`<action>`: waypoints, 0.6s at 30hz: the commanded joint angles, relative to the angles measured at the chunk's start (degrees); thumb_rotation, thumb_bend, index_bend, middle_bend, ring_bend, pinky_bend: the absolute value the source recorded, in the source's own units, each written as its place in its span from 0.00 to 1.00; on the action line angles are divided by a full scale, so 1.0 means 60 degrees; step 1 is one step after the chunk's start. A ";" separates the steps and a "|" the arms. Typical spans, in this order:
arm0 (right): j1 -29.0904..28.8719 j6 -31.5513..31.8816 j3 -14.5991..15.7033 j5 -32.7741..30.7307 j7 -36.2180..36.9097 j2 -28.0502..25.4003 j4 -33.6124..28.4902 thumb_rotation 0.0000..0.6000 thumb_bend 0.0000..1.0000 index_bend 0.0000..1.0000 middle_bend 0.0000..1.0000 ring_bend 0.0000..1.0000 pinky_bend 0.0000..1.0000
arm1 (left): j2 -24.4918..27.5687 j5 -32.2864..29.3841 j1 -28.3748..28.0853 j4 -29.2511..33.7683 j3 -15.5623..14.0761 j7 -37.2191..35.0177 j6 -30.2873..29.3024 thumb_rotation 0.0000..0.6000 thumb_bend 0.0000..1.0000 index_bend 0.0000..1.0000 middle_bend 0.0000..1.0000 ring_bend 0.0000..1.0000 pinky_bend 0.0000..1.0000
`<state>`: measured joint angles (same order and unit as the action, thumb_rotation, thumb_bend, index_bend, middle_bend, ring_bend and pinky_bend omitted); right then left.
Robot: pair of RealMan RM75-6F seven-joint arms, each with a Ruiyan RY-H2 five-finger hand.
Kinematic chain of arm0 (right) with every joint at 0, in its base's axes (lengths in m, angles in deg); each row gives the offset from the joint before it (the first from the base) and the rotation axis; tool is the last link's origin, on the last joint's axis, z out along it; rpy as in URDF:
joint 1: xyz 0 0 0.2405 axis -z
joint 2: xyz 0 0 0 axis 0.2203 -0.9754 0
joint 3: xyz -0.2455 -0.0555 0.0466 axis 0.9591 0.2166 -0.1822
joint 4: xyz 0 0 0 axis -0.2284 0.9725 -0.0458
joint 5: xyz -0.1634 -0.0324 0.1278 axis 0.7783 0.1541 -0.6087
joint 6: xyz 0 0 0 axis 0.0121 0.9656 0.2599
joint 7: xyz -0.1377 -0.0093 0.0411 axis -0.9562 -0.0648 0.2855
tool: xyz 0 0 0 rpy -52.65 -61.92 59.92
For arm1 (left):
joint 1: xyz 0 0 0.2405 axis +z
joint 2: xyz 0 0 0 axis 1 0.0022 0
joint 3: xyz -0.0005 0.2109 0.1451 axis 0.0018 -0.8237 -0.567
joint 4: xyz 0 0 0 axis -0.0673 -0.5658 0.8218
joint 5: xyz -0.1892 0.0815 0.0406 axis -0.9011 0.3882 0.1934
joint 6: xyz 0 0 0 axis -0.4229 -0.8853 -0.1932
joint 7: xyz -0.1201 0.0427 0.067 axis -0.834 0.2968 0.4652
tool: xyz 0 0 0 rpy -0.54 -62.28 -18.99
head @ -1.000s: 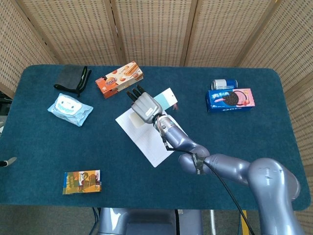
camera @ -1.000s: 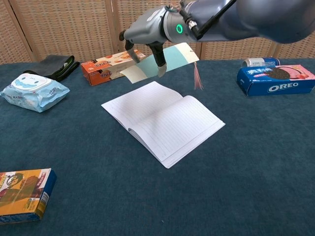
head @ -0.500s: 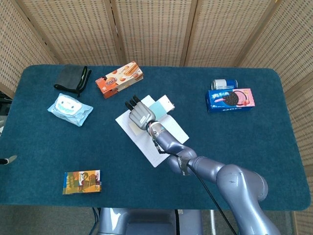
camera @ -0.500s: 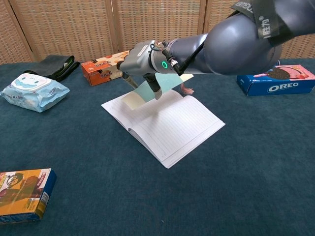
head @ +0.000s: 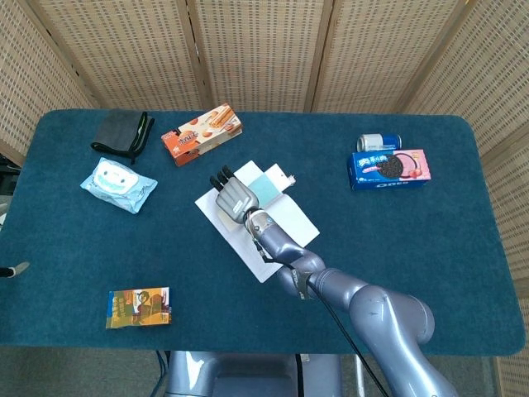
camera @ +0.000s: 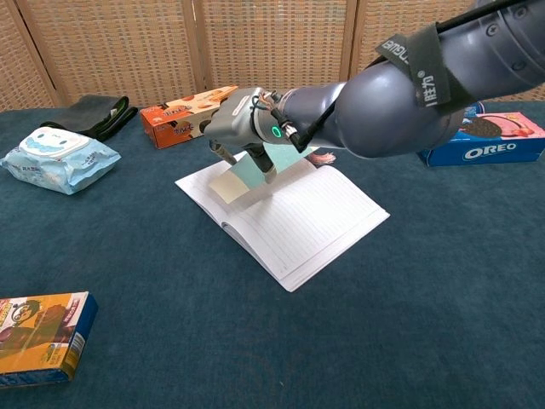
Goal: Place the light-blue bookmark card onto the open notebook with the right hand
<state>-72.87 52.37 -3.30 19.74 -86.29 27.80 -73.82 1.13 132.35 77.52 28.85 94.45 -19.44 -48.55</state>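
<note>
1. Your right hand (camera: 241,128) holds the light-blue bookmark card (camera: 249,173) pinched in its fingers (camera: 266,166), low over the far page of the open notebook (camera: 289,213). The card's lower end looks at or just off the paper; I cannot tell if it touches.
2. Lower it until the card lies flat under the fingers, and let go only then, so it doesn't flip.
3. Keep the card's tassel end, beyond the fingers toward the notebook's far edge, on the page, not on the counter (head: 430,248).
4. Lift straight up on release; a sideways drag could slide the card or crease the page.
5. Your left hand is out of sight but for its fingertips at the left edge of the head view.
6. Containers: the Oreo box (head: 388,168) and can (head: 378,141) sit well right of the fingers, the orange snack box (head: 201,134) beyond them and left; all closed, contents unseen.
</note>
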 commanded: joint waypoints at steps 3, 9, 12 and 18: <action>0.0073 0.0043 -0.0104 0.0118 0.0237 -0.0186 -0.0190 1.00 0.12 0.00 0.00 0.00 0.00 | 0.0004 0.0001 -0.0015 -0.0010 -0.0008 -0.0005 0.0038 1.00 0.00 0.00 0.00 0.00 0.00; 0.0285 0.0261 -0.0188 0.0295 0.0558 -0.0614 -0.0714 1.00 0.12 0.00 0.00 0.00 0.00 | 0.0007 0.0041 -0.0018 0.0011 -0.0025 0.0011 0.0025 1.00 0.00 0.00 0.00 0.00 0.00; 0.0692 0.0681 -0.0564 0.0260 0.1253 -0.1323 -0.1867 1.00 0.25 0.00 0.00 0.00 0.00 | -0.0001 0.0101 -0.0015 0.0045 -0.0051 0.0040 0.0000 1.00 0.00 0.00 0.00 0.00 0.00; 0.1373 0.0474 -0.1101 0.0151 0.2945 -0.2040 -0.3147 1.00 1.00 0.00 0.00 0.00 0.00 | -0.0001 0.0202 -0.0019 0.0094 -0.0089 0.0074 -0.0027 1.00 0.00 0.00 0.00 0.00 0.00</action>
<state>-67.16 55.67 -7.85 21.29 -73.53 18.25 -88.89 1.12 133.56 77.41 29.40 93.92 -19.00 -48.71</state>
